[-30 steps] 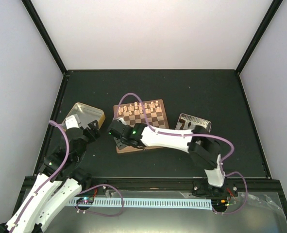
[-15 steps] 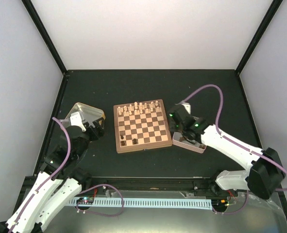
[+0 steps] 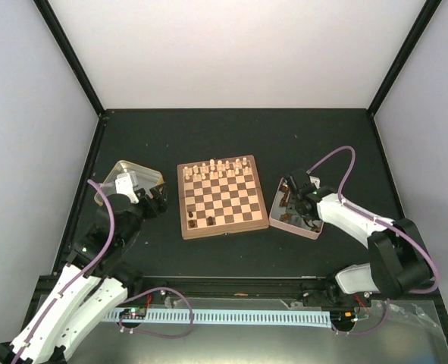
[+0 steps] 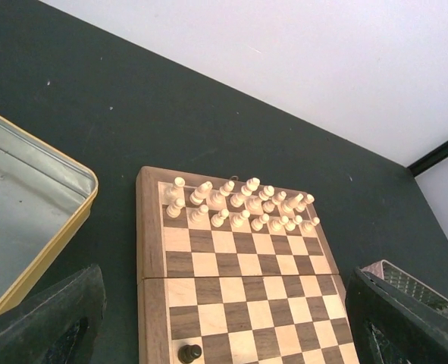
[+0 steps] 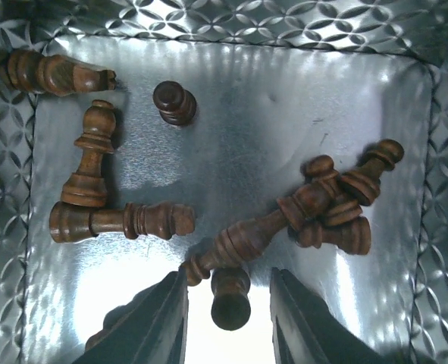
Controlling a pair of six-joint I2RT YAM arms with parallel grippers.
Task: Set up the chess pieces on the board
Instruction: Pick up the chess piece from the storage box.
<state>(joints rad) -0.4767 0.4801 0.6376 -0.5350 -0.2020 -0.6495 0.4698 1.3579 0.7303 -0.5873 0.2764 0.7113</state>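
1. From above, the right pincer [image 3: 294, 205] hung low over the pink-rimmed tray [image 3: 278, 224]. The board [image 3: 222, 208] lay just to its left. The jaws were too small to read from there.
2. In the same view, the left pincer [image 3: 146, 199] waited with the yellow-rimmed tin [image 3: 111, 176] on its left and the board on its right. The cream pieces [image 3: 216, 168] filled the board's two far rows, well ahead of both pincers. On the near side I could make out three dark pieces.
3. On the left wrist camera, the left pincer [image 4: 225, 303] stood spread wide and empty, its fingers [image 4: 49, 318] at the bottom corners of the view. The board lay straight ahead of the gap, with the tin off to the left.
4. On the right wrist camera, the right pincer [image 5: 227, 284] was set narrow but not closed. It straddled one dark chessman [image 5: 231, 299] standing on the tray floor, with bare metal showing on either side. The other dark pieces [image 5: 330, 205] lay beyond the fingertips: a tangled heap ahead to the right, several toppled ahead to the left, and one upright.
5. To my eye, the step in hand was fetching the next dark piece. The next move called for closing squarely on that chessman and lifting it clear of the long piece beside the left finger. It would then have to be carried left and stood upright on the board's near rows.
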